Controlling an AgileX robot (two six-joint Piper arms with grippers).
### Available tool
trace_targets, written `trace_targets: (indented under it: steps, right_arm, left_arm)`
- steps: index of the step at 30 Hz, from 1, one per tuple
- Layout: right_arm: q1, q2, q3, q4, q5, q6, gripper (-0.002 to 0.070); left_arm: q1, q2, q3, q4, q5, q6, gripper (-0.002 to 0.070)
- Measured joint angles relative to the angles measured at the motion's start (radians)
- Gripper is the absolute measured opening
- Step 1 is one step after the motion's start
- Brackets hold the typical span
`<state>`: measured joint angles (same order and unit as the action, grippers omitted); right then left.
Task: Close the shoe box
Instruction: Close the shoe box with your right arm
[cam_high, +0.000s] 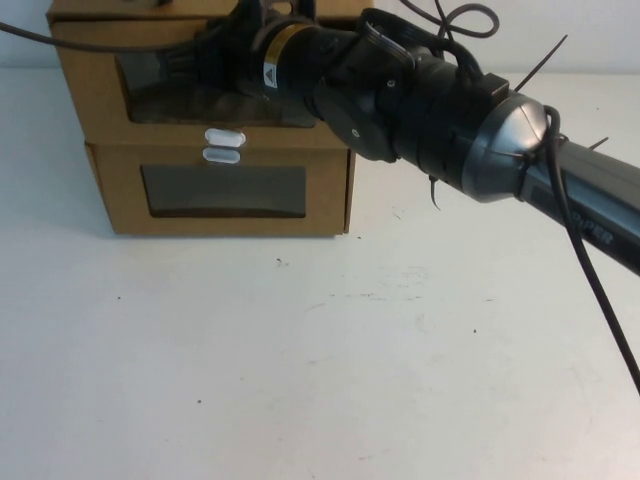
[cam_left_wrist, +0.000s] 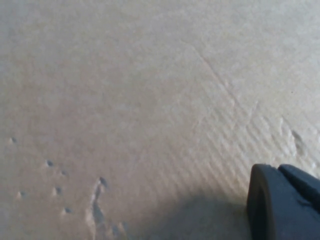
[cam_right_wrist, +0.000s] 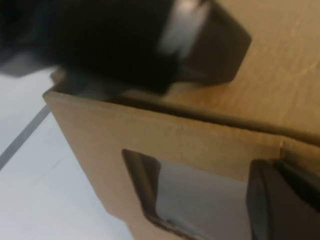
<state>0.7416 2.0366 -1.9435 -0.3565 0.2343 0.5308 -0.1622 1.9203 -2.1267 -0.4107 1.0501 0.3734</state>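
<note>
The shoe box (cam_high: 95, 85) is the upper of two stacked brown cardboard boxes at the table's far left, with a dark window and a white oval tab (cam_high: 224, 137) under it. My right gripper (cam_high: 215, 60) is up against its front panel at the window. The right wrist view shows that panel (cam_right_wrist: 200, 142), with a dark gap between it and the box top. Two dark fingers show there. My left gripper (cam_left_wrist: 282, 207) is close against bare cardboard (cam_left_wrist: 150, 100), two fingers showing. A black part (cam_right_wrist: 150, 45) rests on the box top.
The lower cardboard box (cam_high: 120, 190) carries the shoe box; its white tab (cam_high: 222, 154) sits over its own window. My right arm (cam_high: 480, 130) crosses from the right edge above the white table (cam_high: 330, 350). A dark cable (cam_high: 590, 290) hangs from it.
</note>
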Motion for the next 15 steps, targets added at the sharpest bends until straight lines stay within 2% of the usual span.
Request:
trace_targets:
  steps: [15]
  right_arm:
    - [-0.018,0.050,-0.042,0.017,-0.041,0.000,-0.0011]
  left_arm:
    - [0.000,0.000,0.000,-0.008,-0.002,0.000,-0.0005]
